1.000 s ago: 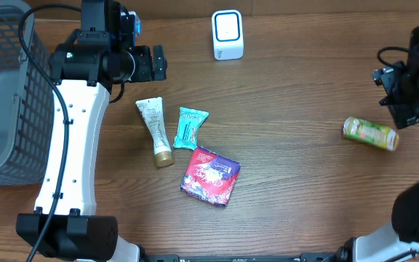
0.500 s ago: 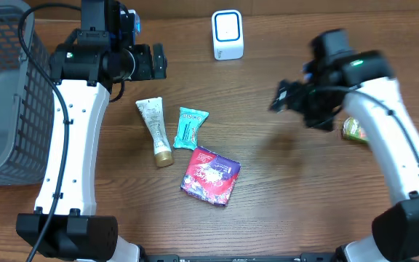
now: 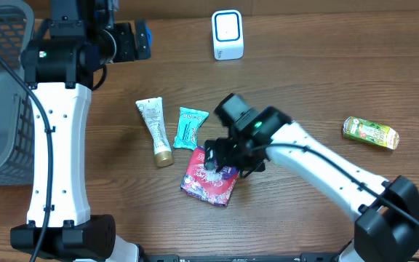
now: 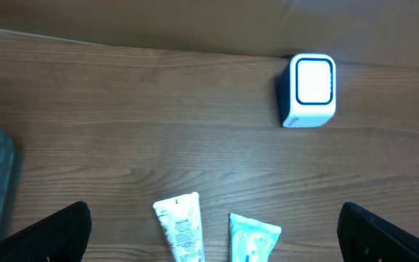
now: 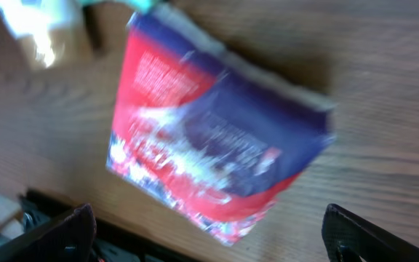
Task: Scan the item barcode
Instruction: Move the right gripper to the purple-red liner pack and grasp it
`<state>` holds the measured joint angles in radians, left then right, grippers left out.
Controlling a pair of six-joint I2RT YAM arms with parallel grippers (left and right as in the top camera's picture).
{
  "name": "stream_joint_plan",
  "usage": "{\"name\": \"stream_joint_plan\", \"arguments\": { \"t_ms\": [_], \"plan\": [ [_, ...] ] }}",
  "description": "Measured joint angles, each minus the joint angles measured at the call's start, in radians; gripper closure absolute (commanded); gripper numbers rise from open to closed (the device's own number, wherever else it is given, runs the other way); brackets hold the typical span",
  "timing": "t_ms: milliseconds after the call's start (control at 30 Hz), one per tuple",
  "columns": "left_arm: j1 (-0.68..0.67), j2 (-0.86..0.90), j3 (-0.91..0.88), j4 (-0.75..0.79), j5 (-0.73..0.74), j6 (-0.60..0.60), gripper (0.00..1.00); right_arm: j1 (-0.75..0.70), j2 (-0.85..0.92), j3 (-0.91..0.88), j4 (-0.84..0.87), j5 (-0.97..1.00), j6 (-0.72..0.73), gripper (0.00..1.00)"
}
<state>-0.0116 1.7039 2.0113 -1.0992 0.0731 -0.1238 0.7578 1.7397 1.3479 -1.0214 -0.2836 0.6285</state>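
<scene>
Overhead: right gripper (image 3: 220, 155) over the near-centre red-purple packet (image 3: 213, 185); left gripper (image 3: 141, 39) far back-left.
Left wrist: fingers (image 4: 53, 231) spread wide, scanner (image 4: 311, 91) ahead.
Right wrist: fingers (image 5: 53, 233) wide apart, packet (image 5: 217, 145) flat on the table between them, ungripped.

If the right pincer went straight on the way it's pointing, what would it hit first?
The red and purple packet, lying centred under the open right pincer; how far off is unclear.

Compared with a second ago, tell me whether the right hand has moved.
Yes. The right hand swung from beside the green can toward mid-table, now open over the red-and-purple packet.
</scene>
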Motion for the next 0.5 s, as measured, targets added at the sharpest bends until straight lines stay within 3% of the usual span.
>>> {"name": "stream_joint_plan", "arguments": {
  "t_ms": [233,500],
  "plan": [
    [0.003,0.0,0.0,-0.004,-0.002,0.0,0.0,0.092,0.115,-0.001,-0.06,0.025,0.01,0.03],
    [0.003,0.001,0.0,-0.004,-0.002,0.0,0.0,0.07,0.143,-0.002,-0.161,0.14,0.074,0.02]
  ]
}}
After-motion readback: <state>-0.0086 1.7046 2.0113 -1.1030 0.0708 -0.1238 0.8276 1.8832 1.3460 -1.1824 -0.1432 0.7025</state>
